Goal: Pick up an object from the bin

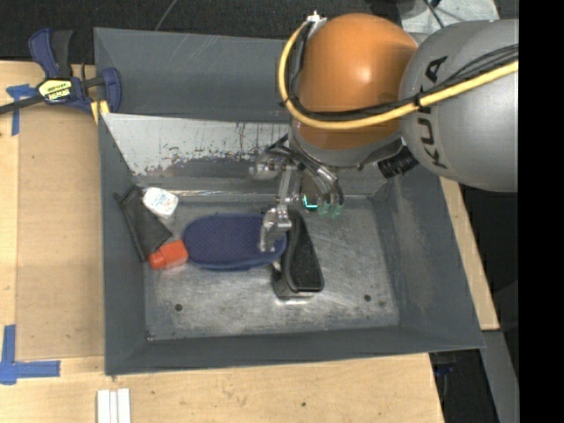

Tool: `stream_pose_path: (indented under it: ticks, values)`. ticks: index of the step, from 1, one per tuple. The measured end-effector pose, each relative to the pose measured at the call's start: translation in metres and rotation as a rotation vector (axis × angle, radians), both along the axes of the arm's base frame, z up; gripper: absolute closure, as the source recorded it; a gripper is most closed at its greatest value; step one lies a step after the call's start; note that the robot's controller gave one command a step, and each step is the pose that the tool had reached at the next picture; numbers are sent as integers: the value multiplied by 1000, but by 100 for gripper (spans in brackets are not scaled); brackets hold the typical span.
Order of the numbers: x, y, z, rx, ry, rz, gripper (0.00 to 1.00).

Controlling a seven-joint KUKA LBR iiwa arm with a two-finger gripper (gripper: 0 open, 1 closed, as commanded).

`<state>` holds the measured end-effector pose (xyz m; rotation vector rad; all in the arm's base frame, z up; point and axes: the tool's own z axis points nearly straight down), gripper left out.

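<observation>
Scuffed grey metal bin, end effector over blue oval pad

Bin is holding: one blue oval pad, one orange block, one white piece, one black bar, one black wedge.

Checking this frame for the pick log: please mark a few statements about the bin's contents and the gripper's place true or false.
1. A dark blue oval thing lies near the middle of the bin. True.
2. The small orange block lies at the oval's right end. False: it lies at its left end.
3. The gripper is at the oval's right end, beside a black wedge-shaped thing. True.
4. The small white thing lies in the lower right corner. False: it lies upper left.
</observation>
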<state>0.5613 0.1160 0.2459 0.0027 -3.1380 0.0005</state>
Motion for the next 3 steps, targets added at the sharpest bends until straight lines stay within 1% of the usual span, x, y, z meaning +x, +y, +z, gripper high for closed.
stream_pose_path:
  ticks: [1, 2, 3]
  values:
    - [34, -4, -173, 2, -8, 258, 0]
    - [35, -4, -171, 3, -13, 257, 100]
    - [44, -9, -42, 1, -16, 173, 100]
